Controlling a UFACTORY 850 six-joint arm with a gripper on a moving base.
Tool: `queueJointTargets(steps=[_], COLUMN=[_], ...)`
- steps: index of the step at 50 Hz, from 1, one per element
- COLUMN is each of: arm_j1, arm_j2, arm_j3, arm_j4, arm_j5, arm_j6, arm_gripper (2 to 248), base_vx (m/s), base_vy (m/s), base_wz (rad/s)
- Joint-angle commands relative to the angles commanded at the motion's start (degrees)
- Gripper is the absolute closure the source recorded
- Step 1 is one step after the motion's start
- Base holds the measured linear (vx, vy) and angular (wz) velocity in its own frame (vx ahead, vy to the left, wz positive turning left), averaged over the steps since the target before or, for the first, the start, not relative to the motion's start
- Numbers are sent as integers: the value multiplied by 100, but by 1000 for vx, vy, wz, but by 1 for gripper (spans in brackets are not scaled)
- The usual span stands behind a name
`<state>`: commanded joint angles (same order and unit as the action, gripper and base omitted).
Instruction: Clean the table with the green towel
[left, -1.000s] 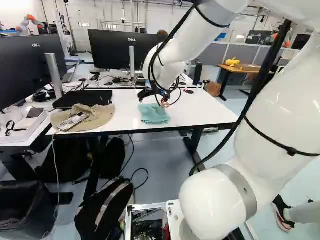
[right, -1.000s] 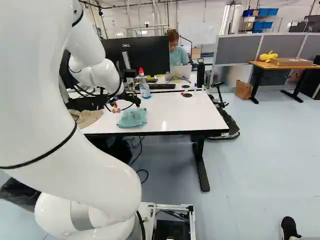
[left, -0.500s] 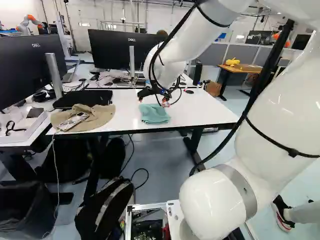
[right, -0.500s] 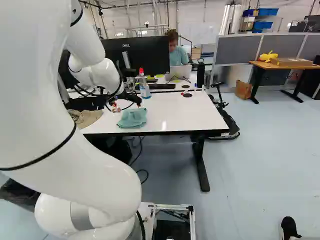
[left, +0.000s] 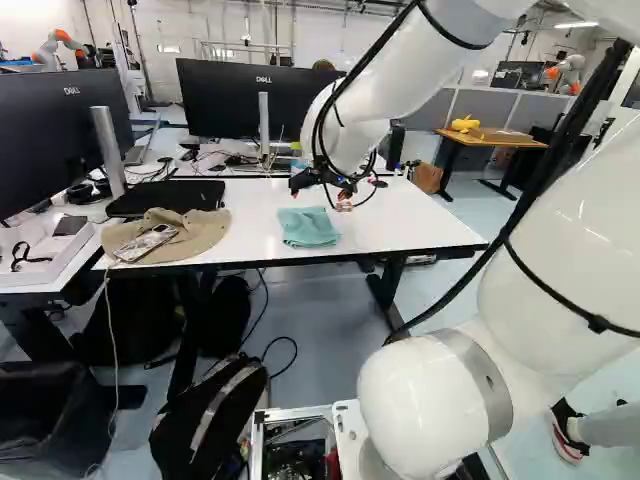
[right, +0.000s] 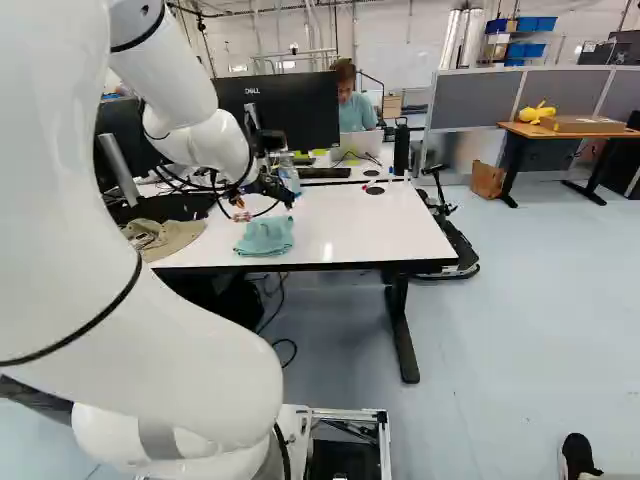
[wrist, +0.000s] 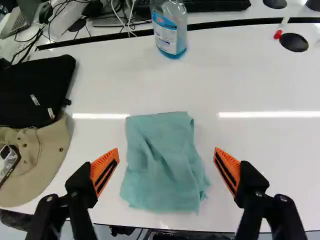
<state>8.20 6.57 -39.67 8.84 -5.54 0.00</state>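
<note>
1. the green towel (wrist: 162, 167) lies loosely folded on the white table (right: 370, 235), near its front edge, at the centre of the left base view.
2. the black gripper (wrist: 166, 149) is spread wide and holds nothing; in the wrist view the towel shows between its two fingers, which seem to be above it.
3. progress: the arm looks lined up with the towel, but the grasp is not made. lowering, closing and all the wiping appear to be left.
4. edges: the table's front edge runs just beside the towel, so a pull that way could drag cloth over it.
5. obstacles: a tan hat (left: 200, 235) and a black case (left: 168, 198) sit left of the towel in the left base view. a bottle of blue liquid (wrist: 170, 32) stands beyond the towel, ahead of the gripper.
6. room: the widest stretch for wiping seems to run from the towel toward the table's right end, in the middle of the right base view.
</note>
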Motion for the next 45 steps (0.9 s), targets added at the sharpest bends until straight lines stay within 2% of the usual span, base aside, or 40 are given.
queueJointTargets(steps=[45], arm_j1=[-972], arm_j2=[318], arm_j3=[296], arm_j4=[0], arm_j5=[0], arm_j6=[0], arm_gripper=[3], base_vx=[0], base_vy=[0], base_wz=[0])
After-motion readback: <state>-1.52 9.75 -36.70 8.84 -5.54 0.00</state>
